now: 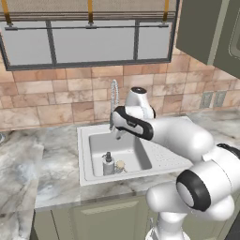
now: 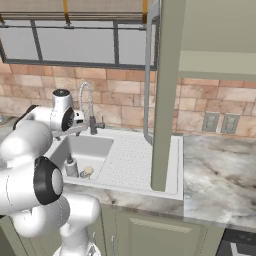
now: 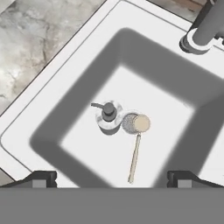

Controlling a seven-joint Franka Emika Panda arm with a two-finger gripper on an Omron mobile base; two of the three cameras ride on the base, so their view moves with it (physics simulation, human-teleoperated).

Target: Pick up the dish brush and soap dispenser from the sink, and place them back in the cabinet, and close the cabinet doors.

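While your gripper [image 3: 111, 177] hangs over the sink [image 3: 52, 94], fingers spread wide and empty, brush [image 3: 136, 131] and soap bottle [image 3: 109, 114] sit touching, so you'd aim carefully.

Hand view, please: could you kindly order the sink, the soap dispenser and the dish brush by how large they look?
1. Sink, by far the largest.
2. Dish brush: its handle makes it longer than the dispenser.
3. Soap dispenser, seen from above; its footprint looks about equal to the brush's head.
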